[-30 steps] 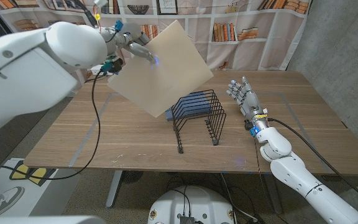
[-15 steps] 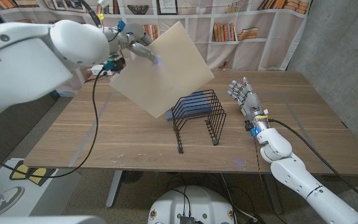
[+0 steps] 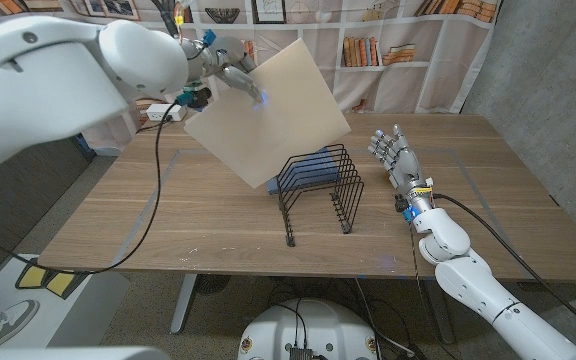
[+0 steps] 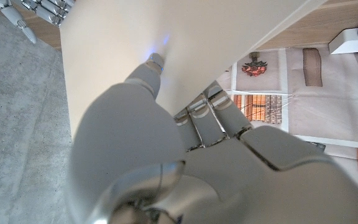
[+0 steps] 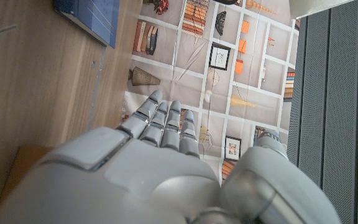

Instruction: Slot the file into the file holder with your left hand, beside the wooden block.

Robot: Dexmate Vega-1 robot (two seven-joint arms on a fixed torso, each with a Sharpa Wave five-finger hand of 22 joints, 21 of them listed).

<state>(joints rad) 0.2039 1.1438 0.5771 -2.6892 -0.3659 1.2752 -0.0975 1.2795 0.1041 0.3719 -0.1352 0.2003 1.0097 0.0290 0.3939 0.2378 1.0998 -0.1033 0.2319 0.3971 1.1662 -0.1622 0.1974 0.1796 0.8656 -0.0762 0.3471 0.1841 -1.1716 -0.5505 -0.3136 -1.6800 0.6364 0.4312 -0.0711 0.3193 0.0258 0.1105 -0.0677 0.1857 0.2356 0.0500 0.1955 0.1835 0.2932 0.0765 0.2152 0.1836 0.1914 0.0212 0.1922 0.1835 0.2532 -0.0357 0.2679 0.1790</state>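
Note:
A large beige file [image 3: 268, 110] hangs tilted in the air, one corner down, above and to the left of the black wire file holder [image 3: 318, 190]. My left hand [image 3: 230, 78] grips the file at its upper left edge; the left wrist view shows the hand [image 4: 185, 155] with fingers pressed on the file [image 4: 117, 56]. The file's lowest corner sits just left of the holder's back end. A blue flat thing [image 3: 311, 168] shows through the holder's rear wires. My right hand [image 3: 393, 155] stands right of the holder, fingers apart, holding nothing.
The wooden table [image 3: 198, 230] has bare room in front of and left of the holder. The blue thing [image 5: 92, 18] also appears beyond my right hand [image 5: 160, 168]. Bookshelf-print curtains hang behind the table. A white power strip [image 3: 158, 112] lies at the far left.
My left arm has shifted a little right, carrying the file slightly rightward toward the holder. The right hand and the holder stay where they were.

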